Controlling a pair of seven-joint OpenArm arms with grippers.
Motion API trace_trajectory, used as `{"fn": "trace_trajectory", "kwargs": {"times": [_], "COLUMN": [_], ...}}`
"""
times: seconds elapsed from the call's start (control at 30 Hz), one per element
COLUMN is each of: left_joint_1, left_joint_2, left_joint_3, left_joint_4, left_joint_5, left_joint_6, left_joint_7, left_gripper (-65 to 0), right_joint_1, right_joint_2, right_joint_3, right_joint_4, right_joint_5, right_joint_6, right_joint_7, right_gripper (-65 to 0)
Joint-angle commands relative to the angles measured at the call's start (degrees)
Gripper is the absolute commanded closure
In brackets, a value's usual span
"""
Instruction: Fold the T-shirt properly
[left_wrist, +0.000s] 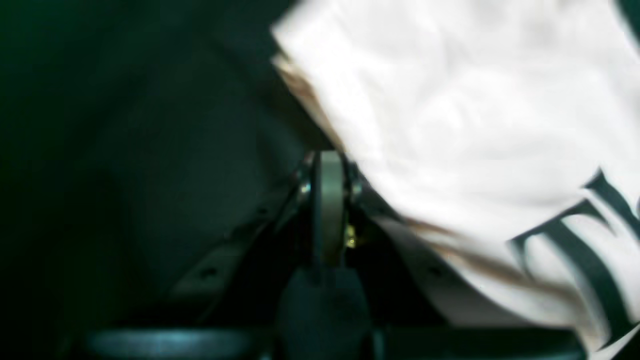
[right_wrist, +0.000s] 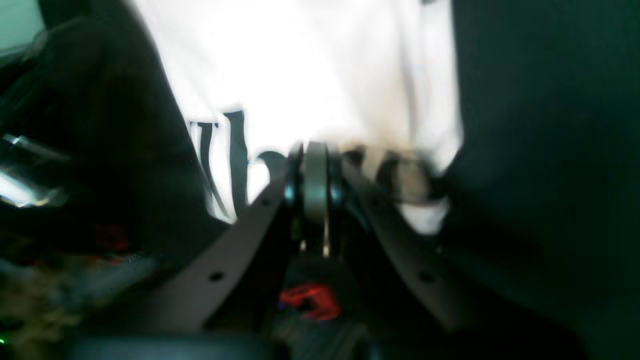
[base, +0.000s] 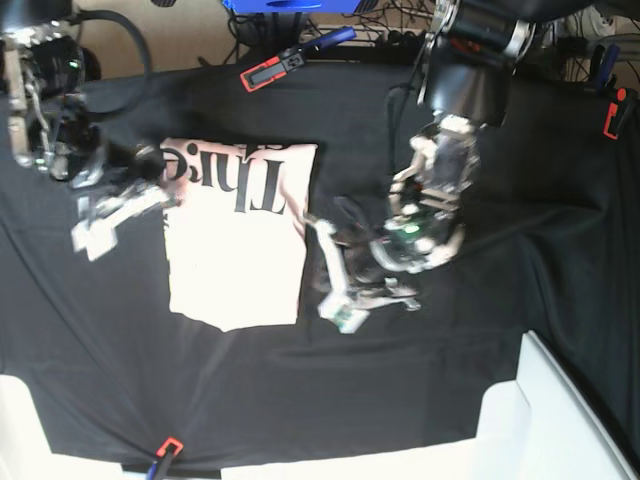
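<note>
Robotics lab bench. A black cloth (base: 500, 150) covers the table and is fastened by orange-and-black clamps at the far edge (base: 272, 70), the right edge (base: 613, 118) and the near edge (base: 166, 448). 2 robot arms reach over it, one at the left (base: 55, 110) and one at the right (base: 455, 120). Loose cables (base: 400, 15) and a blue object (base: 290, 6) lie behind the table. White panels (base: 560, 420) stand at the near corners
</note>
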Motion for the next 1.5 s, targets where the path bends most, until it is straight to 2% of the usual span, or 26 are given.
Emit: {"fn": "trace_trajectory", "kwargs": {"times": [0.0,0.07,0.1,0.2,0.27,0.33,0.4,0.47,0.53,0.67,0.83,0.9,1.0,1.1,1.2,1.27,1.33,1.47], "left_joint_1": [0.7,4.1,6.3,12.6,17.3,21.6,26.9,32.3,36.8,44.7,52.6,54.9,56.8,56.7,53.7,50.2,45.2,30.1], "left_joint_2": [-1.0,-2.7,-4.2,-9.7,-13.5,-17.2,-20.0,-20.5,-20.3,-20.2,-20.2,-20.0,-17.3,-14.8,-10.8,-7.9,-5.5,-2.8], "left_joint_3": [-3.2,-7.2,-8.7,-10.0,-10.7,-10.8,-11.5,-14.2,-17.3,-21.0,-21.6,-21.4,-21.4,-21.5,-21.7,-21.8,-22.0,-21.5], "left_joint_4": [2.5,5.4,6.5,7.7,7.7,7.7,7.7,7.7,7.4,7.7,7.6,7.2,5.3,-0.4,-7.1,-13.8,-21.8,-45.2], "left_joint_5": [0.8,0.9,1.0,1.0,1.0,0.9,0.8,0.8,1.0,1.0,1.1,1.1,1.8,8.3,18.7,24.7,27.7,28.5], "left_joint_6": [0.7,0.6,0.6,0.5,0.5,0.6,0.7,0.7,0.7,0.7,0.7,0.7,0.7,0.7,0.7,0.7,0.7,0.7], "left_joint_7": [-1.3,-5.7,-9.4,-23.9,-34.2,-40.7,-44.8,-47.4,-49.0,-49.2,-49.4,-49.4,-49.3,-46.7,-41.0,-37.4,-34.2,-26.6], "left_gripper": [-0.8,0.0,0.0,0.0,0.0,0.0,0.0,0.0,0.0,0.0,0.0,0.0,0.0,0.0,0.0,0.0,0.0,0.0], "right_joint_1": [-0.5,-2.4,-3.6,-8.5,-13.1,-17.9,-21.9,-24.9,-27.1,-31.0,-32.3,-32.2,-33.0,-33.6,-33.3,-31.2,-28.4,-15.8], "right_joint_2": [1.5,3.1,3.8,5.7,5.4,3.2,0.0,-2.8,-5.0,-9.9,-15.6,-16.7,-16.9,-17.4,-17.0,-15.0,-13.2,-10.8], "right_joint_3": [0.5,0.4,0.4,1.0,3.6,7.9,13.3,18.1,21.7,27.8,34.7,36.7,37.0,35.9,31.3,26.0,20.2,10.0], "right_joint_4": [2.5,4.7,5.2,5.4,5.4,5.3,5.3,5.3,5.8,8.2,9.5,9.2,7.9,5.0,-4.0,-14.0,-25.5,-56.8], "right_joint_5": [-4.1,-14.3,-19.7,-33.5,-41.0,-45.3,-48.2,-50.6,-52.9,-59.1,-65.5,-66.1,-66.1,-66.1,-66.1,-66.0,-65.9,-65.9], "right_joint_6": [0.3,0.7,2.3,12.1,18.8,23.3,26.6,27.9,29.0,30.7,33.4,35.4,38.6,40.9,41.1,41.1,41.1,41.1], "right_joint_7": [2.3,6.5,9.3,19.7,28.9,37.1,43.1,45.7,45.8,42.7,29.4,23.7,15.5,9.2,8.8,9.4,13.6,25.8], "right_gripper": [0.0,0.0,0.0,0.0,0.0,0.0,0.0,0.0,0.0,0.0,0.0,0.0,0.0,0.0,0.0,0.0,0.0,-0.1]}}
